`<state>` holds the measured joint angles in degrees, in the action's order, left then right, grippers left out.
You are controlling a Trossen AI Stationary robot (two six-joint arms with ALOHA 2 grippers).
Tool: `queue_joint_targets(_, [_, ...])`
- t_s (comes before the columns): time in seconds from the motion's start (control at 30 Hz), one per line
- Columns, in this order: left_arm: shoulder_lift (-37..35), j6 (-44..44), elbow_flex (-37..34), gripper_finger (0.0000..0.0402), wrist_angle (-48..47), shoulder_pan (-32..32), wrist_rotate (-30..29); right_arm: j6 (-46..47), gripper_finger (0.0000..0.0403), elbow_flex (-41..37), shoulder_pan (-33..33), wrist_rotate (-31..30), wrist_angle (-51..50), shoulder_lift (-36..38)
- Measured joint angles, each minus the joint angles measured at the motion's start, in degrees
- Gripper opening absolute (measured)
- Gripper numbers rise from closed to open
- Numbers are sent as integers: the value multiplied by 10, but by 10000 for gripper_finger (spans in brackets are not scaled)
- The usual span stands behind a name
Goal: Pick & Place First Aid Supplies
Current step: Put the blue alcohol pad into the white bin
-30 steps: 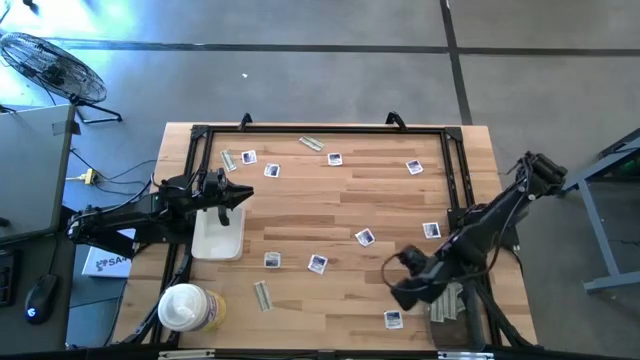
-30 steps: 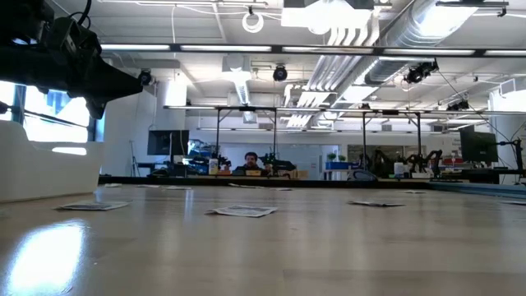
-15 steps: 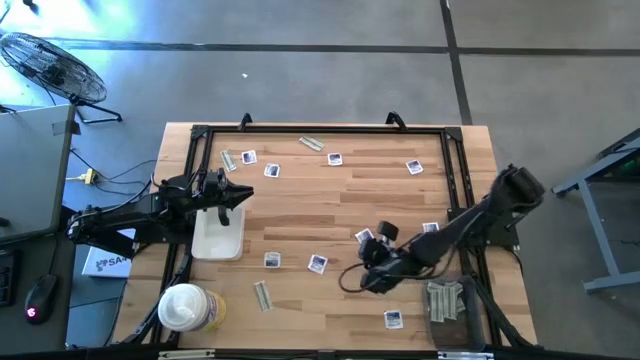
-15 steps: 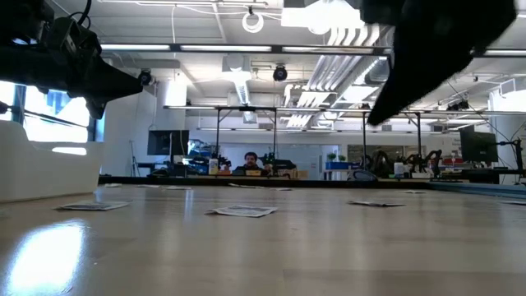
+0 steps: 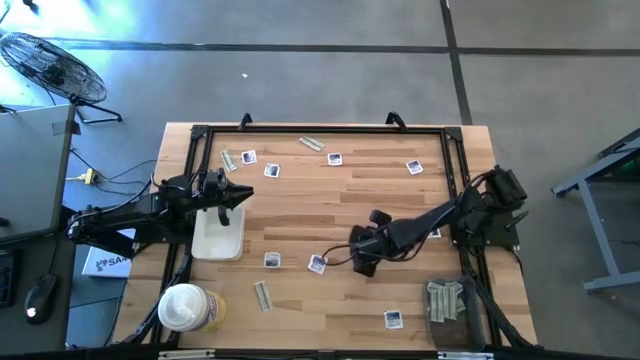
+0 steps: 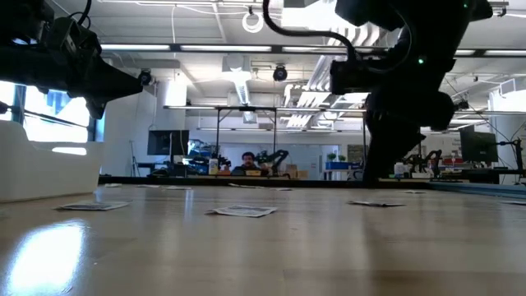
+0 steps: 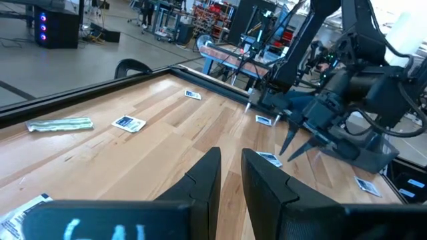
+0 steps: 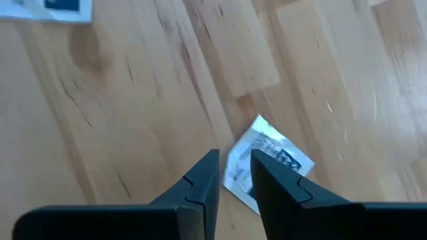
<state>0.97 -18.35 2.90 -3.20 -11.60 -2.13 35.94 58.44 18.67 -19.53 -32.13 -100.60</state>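
Several square white packets with dark print lie flat across the wooden table, among them one [image 5: 318, 263] near the middle and others [image 5: 272, 260] [image 5: 393, 319]. Narrow pale strips [image 5: 262, 294] [image 5: 311, 143] lie among them. My right gripper [image 5: 355, 260] hovers just right of the middle packet, which the right wrist view shows right beyond the fingertips [image 8: 267, 163]. Its fingers [image 8: 235, 163] stand almost together and hold nothing. My left gripper [image 5: 235, 192] waits, slightly open and empty, above the far end of the white tray [image 5: 218, 240].
A round white-lidded tub [image 5: 185, 308] stands at the near left corner. A dark bin [image 5: 447, 300] with pale strips sits at the near right edge. A black frame [image 5: 320, 130] borders the table. More packets [image 5: 414, 167] [image 5: 334, 159] lie toward the far side.
My right arm has swung from above the bin at the near right corner toward the table's left, stretching out over the middle. Its gripper now hangs beside the central packet. The packets have not moved.
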Motion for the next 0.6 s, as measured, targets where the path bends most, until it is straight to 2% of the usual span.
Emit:
queue_joint_targets(0.2, [0,0,0,60,0,0,0,16,78,-64,-12,39,92,1])
queue_joint_targets(0.37, [0,0,0,60,0,0,0,12,78,-105,-10,26,158,6])
queue_joint_targets(0.6, [0,0,0,60,0,0,0,-26,53,-130,-10,24,179,6])
